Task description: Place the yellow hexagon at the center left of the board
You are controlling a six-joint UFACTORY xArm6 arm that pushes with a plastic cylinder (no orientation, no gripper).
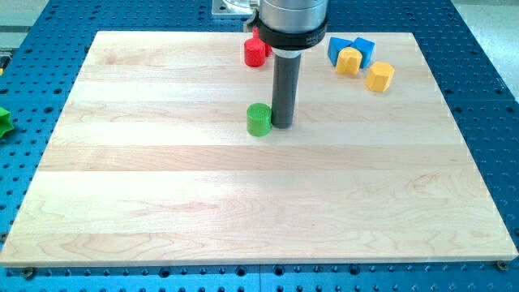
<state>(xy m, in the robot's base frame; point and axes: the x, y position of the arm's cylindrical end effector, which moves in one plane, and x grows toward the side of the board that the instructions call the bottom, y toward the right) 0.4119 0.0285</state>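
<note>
Jaws are not part of this rig, so nothing opens or shuts; the arm ends in a dark rod, and my tip [282,125] rests on the wooden board [162,203] near its middle top, touching or just beside the green cylinder [259,119] on that block's right.

Two yellow blocks sit up in the view's top right. One, the yellow block [349,61], is pressed against the blue blocks [352,49]; the other, which I take for the yellow hexagon [379,76], stands a little apart toward the view's right and lower. Its shape is hard to be sure of at this size. A red block [256,52] lies just left of the arm's body.

To do this step well, the tip should leave the green cylinder alone, swing round to the right side of the hexagon, and push leftward. A path below the blue cluster and below the green cylinder looks safest, since a straight line left would likely gather the green one along. Short, centred pushes should keep the hexagon from slipping off sideways.
</note>
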